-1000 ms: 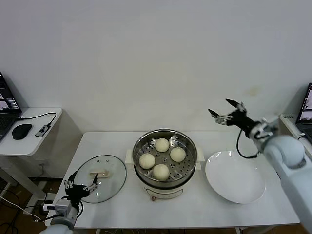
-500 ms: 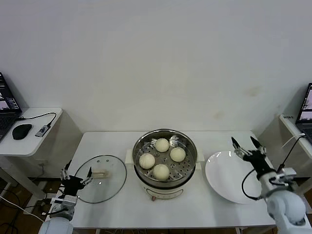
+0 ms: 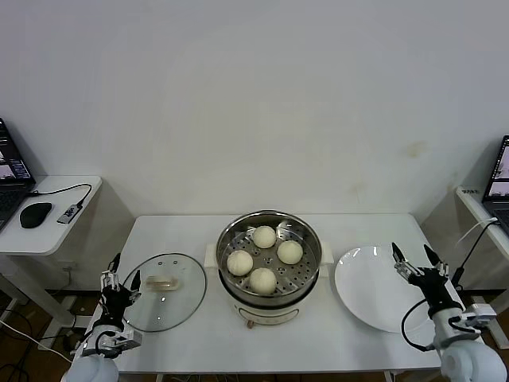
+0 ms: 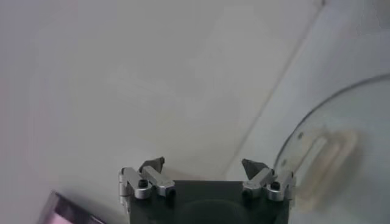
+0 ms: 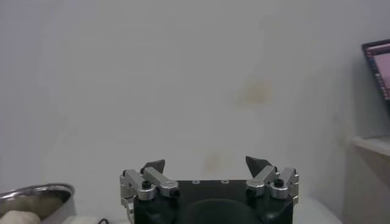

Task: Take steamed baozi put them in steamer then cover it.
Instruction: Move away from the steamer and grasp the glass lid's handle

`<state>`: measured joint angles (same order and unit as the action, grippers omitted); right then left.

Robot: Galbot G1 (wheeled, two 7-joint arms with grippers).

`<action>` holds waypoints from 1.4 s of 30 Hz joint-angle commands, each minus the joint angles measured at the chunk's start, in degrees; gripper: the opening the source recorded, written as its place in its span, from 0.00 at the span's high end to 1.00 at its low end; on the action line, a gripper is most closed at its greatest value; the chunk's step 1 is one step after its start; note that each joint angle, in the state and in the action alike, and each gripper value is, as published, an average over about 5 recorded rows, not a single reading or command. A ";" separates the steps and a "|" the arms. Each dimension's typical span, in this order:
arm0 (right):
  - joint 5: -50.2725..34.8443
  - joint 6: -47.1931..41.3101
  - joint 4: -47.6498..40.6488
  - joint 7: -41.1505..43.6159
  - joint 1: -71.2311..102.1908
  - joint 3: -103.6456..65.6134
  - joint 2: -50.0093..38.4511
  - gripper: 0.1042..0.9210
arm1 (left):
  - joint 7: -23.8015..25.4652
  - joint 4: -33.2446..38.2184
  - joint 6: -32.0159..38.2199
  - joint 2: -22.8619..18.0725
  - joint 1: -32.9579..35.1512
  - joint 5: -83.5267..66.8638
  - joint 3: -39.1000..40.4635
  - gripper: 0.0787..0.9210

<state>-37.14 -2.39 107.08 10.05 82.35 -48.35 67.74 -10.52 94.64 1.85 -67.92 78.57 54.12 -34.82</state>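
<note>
Several cream-white steamed baozi (image 3: 263,280) sit on the perforated tray inside the shiny steamer (image 3: 270,231) at the table's middle. Its round glass lid (image 3: 176,301) with a cream handle lies flat on the table to the steamer's left. My left gripper (image 3: 121,274) stands open at the table's front left corner, beside the lid's edge (image 4: 317,122), holding nothing (image 4: 205,164). My right gripper (image 3: 415,259) is open and empty over the right rim of the white plate (image 3: 374,290). In the right wrist view the gripper (image 5: 206,163) faces the wall, with the steamer rim (image 5: 36,193) at one edge.
A side desk (image 3: 48,231) at the left carries a laptop, a mouse (image 3: 35,215) and a cable. Another laptop (image 3: 499,179) stands at the far right. A white wall rises behind the table (image 3: 199,231).
My right arm has swung down from high near the wall to the plate's right rim. My left gripper has shifted slightly left and turned upright beside the lid. Baozi and lid stay put.
</note>
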 commanded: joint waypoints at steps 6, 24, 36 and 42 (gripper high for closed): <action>1.13 0.95 -0.13 0.07 1.76 -1.43 1.69 0.12 | 7.73 0.71 -3.43 1.64 1.51 9.88 2.72 0.12; 2.11 1.67 -1.42 0.16 1.51 -1.50 2.08 0.12 | 9.16 -0.02 -7.87 -0.43 -1.20 9.45 4.80 0.12; 2.31 2.06 -1.68 0.43 2.04 -1.59 2.64 0.12 | 8.63 -2.02 -11.40 -2.92 -4.78 9.86 6.62 0.12; 2.33 2.09 -1.72 0.52 2.07 -1.61 2.75 0.12 | 8.02 -3.47 -13.17 -4.14 -6.15 10.26 6.91 0.12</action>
<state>-34.83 -0.39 105.41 10.56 84.36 -49.94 70.43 -2.25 92.46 -9.07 -71.02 74.07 63.96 -28.34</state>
